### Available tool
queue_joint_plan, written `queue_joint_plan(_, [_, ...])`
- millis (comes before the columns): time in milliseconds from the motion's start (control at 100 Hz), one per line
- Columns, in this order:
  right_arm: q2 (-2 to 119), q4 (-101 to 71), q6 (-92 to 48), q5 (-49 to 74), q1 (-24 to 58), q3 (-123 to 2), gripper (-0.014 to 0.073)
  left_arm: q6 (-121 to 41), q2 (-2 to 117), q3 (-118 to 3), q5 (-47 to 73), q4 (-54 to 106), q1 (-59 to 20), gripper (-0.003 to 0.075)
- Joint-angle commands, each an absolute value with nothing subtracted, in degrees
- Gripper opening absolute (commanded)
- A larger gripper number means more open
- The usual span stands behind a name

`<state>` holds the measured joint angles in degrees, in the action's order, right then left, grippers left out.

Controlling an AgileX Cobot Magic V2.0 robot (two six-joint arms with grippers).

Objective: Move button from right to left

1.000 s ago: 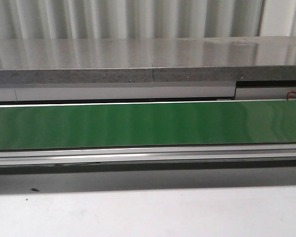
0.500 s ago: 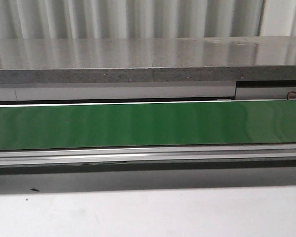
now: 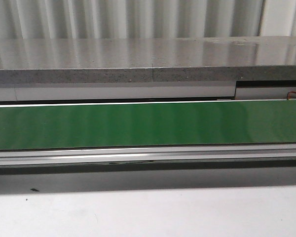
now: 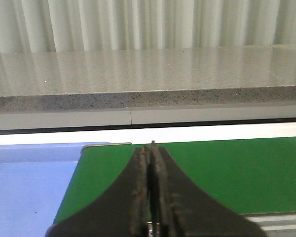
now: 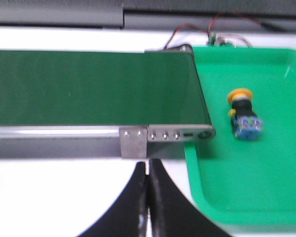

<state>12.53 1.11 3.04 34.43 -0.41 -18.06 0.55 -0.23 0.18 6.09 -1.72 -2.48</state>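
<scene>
Ahead and to one side of right gripper [image 5: 148, 170], clenched on nothing: button [image 5: 243, 115] lying on its side in green tray [image 5: 266, 187], off belt [image 5: 89, 89]. Left gripper [image 4: 149, 153] likewise clenched, empty. Pick not started; probably next: open, reach to button.

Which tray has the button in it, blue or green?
The green tray at the belt end in the right wrist view: the button lies on its side there. The blue tray, in the left wrist view, shows none.
</scene>
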Motion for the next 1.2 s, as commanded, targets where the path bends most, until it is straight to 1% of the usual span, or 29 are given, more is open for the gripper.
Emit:
queue_joint_plan(0, [18.81,1.95,3.09,36.57,-0.72,-25.33,-0.0068,1.19,-2.02,2.40,1.62,-1.52,-2.35,-0.0021])
queue_joint_plan(200, [30.59,1.95,3.09,44.22,-0.72,-36.44,-0.0068,1.19,-2.02,2.40,1.62,-1.52,-2.35,-0.0021])
queue_joint_plan(530, [46.24,1.81,3.04,51.43,-0.72,-47.15,-0.0064,1.19,-2.02,2.40,1.62,-1.52,-2.35,-0.0021])
queue_joint_plan(600, [49.72,1.81,3.04,52.84,-0.72,-49.20,-0.0042,1.19,-2.02,2.40,1.62,-1.52,-2.35,-0.0020])
queue_joint_plan(650, [52.47,1.81,3.00,53.80,-0.72,-50.56,0.0014,1.19,-2.02,2.40,1.62,-1.52,-2.35,-0.0020])
queue_joint_plan(680, [53.82,1.81,3.00,54.05,-0.72,-51.22,0.0067,1.19,-2.02,2.40,1.62,-1.52,-2.35,-0.0021])
queue_joint_plan(690, [53.82,1.81,3.00,54.05,-0.72,-51.37,0.0067,1.19,-2.02,2.40,1.62,-1.52,-2.35,-0.0020])
queue_joint_plan(750, [56.94,1.81,2.98,54.23,-0.72,-52.64,0.0205,1.19,-2.02,2.40,1.62,-1.52,-2.35,-0.0021])
queue_joint_plan(770, [57.75,1.81,2.98,54.31,-0.72,-52.98,0.0237,1.19,-2.02,2.40,1.62,-1.52,-2.35,-0.0020])
queue_joint_plan(820, [59.59,1.81,2.98,54.36,-0.72,-53.69,0.0367,1.19,-2.02,2.40,1.62,-1.52,-2.35,-0.0020])
queue_joint_plan(840, [60.31,1.81,2.98,54.36,-0.72,-53.98,0.0398,1.19,-2.02,2.40,1.62,-1.52,-2.35,-0.0020])
queue_joint_plan(870, [61.22,1.81,2.98,54.41,-0.72,-54.26,0.0470,1.19,-2.02,2.40,1.62,-1.52,-2.35,-0.0020])
queue_joint_plan(880, [61.44,1.81,2.98,54.41,-0.72,-54.43,0.0470,1.19,-2.02,2.40,1.62,-1.52,-2.35,-0.0020])
queue_joint_plan(890, [61.84,1.81,2.98,54.41,-0.72,-54.50,0.0507,1.19,-2.02,2.40,1.62,-1.52,-2.35,-0.0020])
queue_joint_plan(920, [62.69,1.81,2.98,54.41,-0.72,-54.78,0.0548,1.19,-2.02,2.40,1.62,-1.52,-2.35,-0.0020])
queue_joint_plan(980, [64.36,1.81,2.98,54.49,-0.72,-55.53,0.0594,1.19,-2.02,2.40,1.62,-1.52,-2.35,-0.0021])
queue_joint_plan(1110, [67.27,2.09,2.98,54.32,-1.55,-57.70,0.0594,1.19,-2.02,2.40,1.62,-1.52,-2.35,-0.0021])
queue_joint_plan(1190, [69.23,2.88,2.98,54.01,-3.71,-59.23,0.0594,1.19,-2.02,2.40,1.62,-1.52,-2.35,-0.0021])
